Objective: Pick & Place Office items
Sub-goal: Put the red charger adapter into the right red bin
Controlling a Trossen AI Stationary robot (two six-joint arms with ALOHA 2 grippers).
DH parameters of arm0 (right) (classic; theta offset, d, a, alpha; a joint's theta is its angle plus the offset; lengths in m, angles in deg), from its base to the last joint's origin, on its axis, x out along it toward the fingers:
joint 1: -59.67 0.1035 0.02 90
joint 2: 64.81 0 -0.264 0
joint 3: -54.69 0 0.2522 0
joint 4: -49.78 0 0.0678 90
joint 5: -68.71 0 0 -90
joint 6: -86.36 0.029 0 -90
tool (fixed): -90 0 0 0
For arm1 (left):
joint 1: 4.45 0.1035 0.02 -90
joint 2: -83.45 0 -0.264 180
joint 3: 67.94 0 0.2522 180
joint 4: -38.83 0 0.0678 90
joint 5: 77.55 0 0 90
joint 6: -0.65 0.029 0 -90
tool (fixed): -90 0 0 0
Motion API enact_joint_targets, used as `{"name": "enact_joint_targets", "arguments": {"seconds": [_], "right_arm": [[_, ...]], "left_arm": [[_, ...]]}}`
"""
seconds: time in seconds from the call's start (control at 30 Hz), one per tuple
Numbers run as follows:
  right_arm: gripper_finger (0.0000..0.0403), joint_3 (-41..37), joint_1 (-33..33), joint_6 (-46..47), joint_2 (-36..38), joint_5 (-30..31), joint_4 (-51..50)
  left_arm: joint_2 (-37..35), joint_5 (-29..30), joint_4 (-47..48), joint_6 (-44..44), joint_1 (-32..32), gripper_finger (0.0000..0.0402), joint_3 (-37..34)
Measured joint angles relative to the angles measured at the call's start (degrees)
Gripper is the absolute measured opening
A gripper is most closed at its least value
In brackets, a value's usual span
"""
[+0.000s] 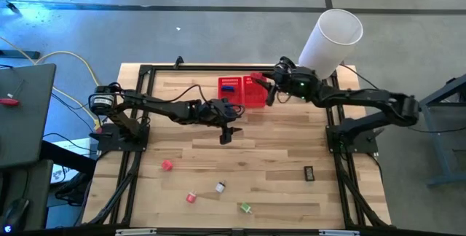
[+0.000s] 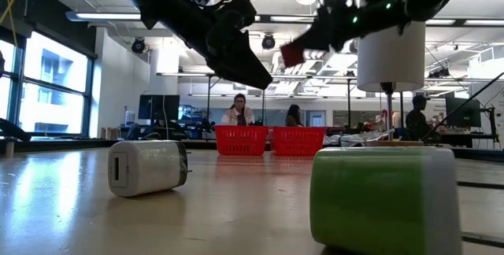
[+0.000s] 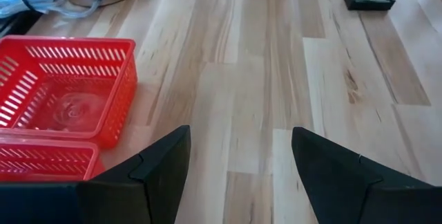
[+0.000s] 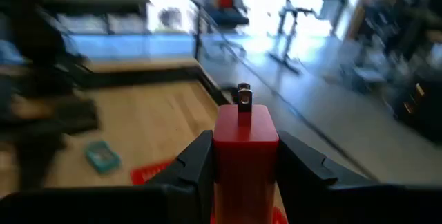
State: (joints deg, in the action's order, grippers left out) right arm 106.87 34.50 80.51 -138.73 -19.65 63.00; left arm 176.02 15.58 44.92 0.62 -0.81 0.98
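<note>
My right gripper [image 1: 265, 88] hovers over the two red mesh baskets [image 1: 242, 92] at the table's far edge, shut on a red block [image 4: 245, 137] with a metal prong. A blue item [image 1: 228, 87] lies in the left basket. My left gripper [image 1: 226, 135] is open above bare table just near of the baskets, touching nothing. A pink item [image 1: 167, 165], a red-white one [image 1: 192, 197], a whitish one [image 1: 220, 186], a green one [image 1: 245, 207] and a black rectangle [image 1: 309, 172] lie on the near half of the table. My right gripper pinches the red block between its two fingers [image 4: 197, 162], one on each of two opposite side faces [image 4: 224, 158]. The block's prong end [image 4: 244, 99] sticks out past the fingertips. The block [image 2: 292, 54] is lifted clear, high above the table.
A big white cylinder [image 1: 331, 41] stands at the far right corner behind my right arm. Dark frame rails [image 1: 138, 148] run along the table's sides. People sit in the room beyond the table [image 2: 239, 112]. Bare wood lies between the baskets and the scattered items.
</note>
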Motion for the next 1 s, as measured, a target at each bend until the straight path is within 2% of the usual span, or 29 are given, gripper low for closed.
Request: {"name": "enact_joint_targets", "arguments": {"seconds": [0.33, 0.53, 0.87, 1.0], "right_arm": [[0.0110, 0.02, -0.68, 7.98, -11.95, 2.23, 6.18], [0.0110, 0.03, 1.86, 10.61, -18.20, 13.32, 9.87], [0.0110, 0.04, 7.40, 9.59, -28.38, 30.48, 23.72], [0.0110, 0.02, 8.37, 9.45, -30.63, 34.13, 25.70]], "left_arm": [[0.00, -0.02, 1.31, 0.00, 0.00, 0.0246, 0.00], [0.00, -0.02, 2.32, 0.01, 0.00, 0.0246, -0.02], [0.00, -0.05, 3.07, -0.88, 0.00, 0.0246, -0.02], [0.00, -0.09, 4.06, -1.11, -0.07, 0.0246, -0.04]]}}
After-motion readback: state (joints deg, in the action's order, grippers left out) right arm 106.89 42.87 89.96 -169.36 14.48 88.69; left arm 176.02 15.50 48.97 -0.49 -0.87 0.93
